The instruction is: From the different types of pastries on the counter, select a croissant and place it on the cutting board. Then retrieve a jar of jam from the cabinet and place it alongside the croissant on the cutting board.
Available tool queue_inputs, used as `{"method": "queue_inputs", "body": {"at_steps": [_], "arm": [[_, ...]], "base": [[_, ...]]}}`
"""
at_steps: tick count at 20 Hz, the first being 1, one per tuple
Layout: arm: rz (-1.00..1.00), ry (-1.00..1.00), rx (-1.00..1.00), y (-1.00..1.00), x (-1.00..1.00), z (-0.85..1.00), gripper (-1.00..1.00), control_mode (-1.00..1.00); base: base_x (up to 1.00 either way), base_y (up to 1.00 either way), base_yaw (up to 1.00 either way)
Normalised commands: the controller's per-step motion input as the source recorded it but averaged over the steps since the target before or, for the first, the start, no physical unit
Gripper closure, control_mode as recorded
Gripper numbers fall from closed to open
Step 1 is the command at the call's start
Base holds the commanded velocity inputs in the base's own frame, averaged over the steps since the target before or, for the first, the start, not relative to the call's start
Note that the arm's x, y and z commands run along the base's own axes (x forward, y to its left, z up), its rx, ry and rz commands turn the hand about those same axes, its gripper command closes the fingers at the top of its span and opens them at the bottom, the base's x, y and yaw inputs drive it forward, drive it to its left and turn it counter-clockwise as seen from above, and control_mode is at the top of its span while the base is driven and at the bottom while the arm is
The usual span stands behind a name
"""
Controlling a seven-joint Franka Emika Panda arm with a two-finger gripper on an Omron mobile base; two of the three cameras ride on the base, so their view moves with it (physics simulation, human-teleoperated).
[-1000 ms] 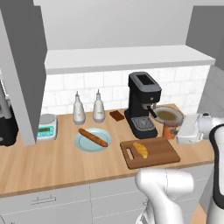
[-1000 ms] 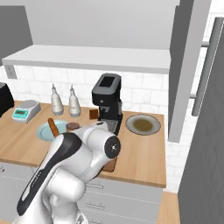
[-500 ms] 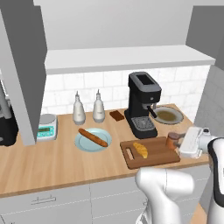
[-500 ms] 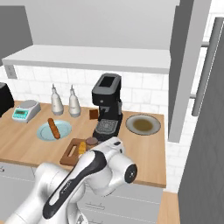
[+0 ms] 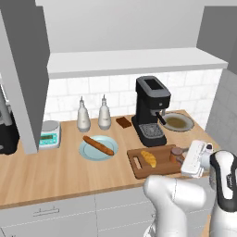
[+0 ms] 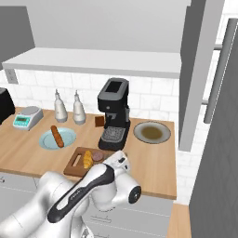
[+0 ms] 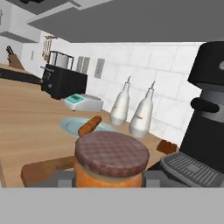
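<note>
Left base view is showing the small golden crescent-shaped croissant (image 5: 148, 159) lying on the dark brown wooden cutting board (image 5: 139, 165), so the first job looks done. The small brown-orange jar of jam (image 5: 176, 154) is held over the board's right end, near the croissant, with the white gripper (image 5: 193, 159) right beside it. In the hand view the jar (image 7: 112, 164) is sitting between the two dark finger tips, very close to the camera. The claw is still holding the jar, though the fingers are mostly hidden. Setting the jar down in place, letting go and pulling the arm away seem left. The jar's bottom is cut off.
</note>
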Motion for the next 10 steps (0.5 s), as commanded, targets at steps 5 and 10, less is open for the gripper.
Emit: {"method": "queue_inputs", "body": {"at_steps": [5, 10], "arm": [[0.0, -0.11, -0.03, 0.03, 0.78, -0.53, 1.0, -1.0], [0.0, -0.08, -0.03, 0.15, 1.0, -0.89, 1.0, -1.0]], "base": [[0.0, 0.0, 0.0], [0.0, 0.0, 0.0]]}}
